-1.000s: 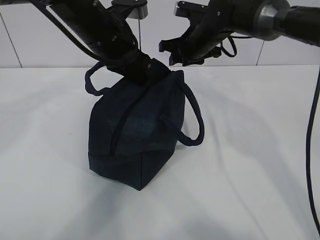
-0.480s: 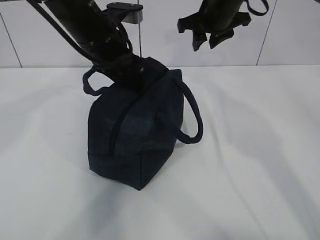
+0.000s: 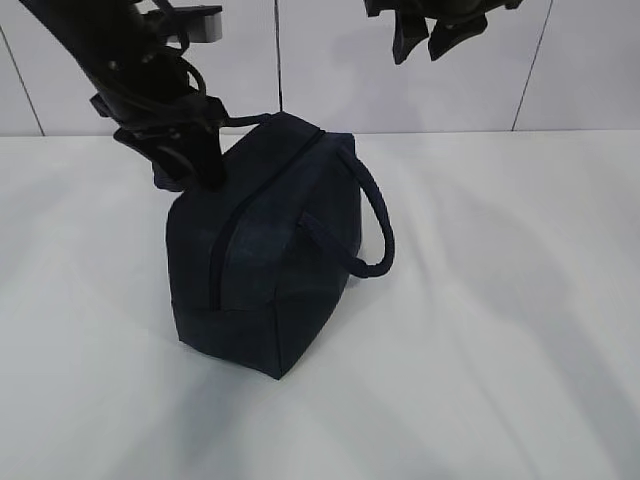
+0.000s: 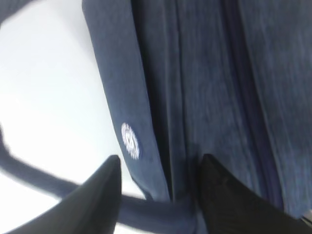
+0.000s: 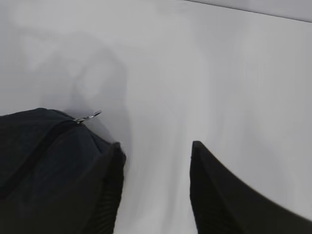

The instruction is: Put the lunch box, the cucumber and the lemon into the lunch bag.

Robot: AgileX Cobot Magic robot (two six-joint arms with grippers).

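Observation:
The dark navy lunch bag (image 3: 270, 260) stands on the white table, and its top zipper (image 3: 225, 240) looks closed. My left gripper (image 3: 195, 178) is open at the bag's upper left edge. In the left wrist view the jaws (image 4: 161, 158) stand apart over the bag's side by the white logo (image 4: 130, 141), and a handle strap (image 4: 161, 214) crosses between them. My right gripper (image 3: 420, 50) is open and empty, high above and behind the bag. The right wrist view (image 5: 156, 144) shows the bag's corner (image 5: 39, 161) and the metal ring pull (image 5: 87, 117). The lunch box, the cucumber and the lemon are out of view.
The bag's right handle (image 3: 375, 230) loops out to the right. The white table (image 3: 500, 300) surrounds the bag, and a tiled wall (image 3: 320, 70) stands behind it.
My left gripper has moved left off the bag's top to its upper left edge. My right gripper has risen towards the top of the view. The bag's top has shifted left.

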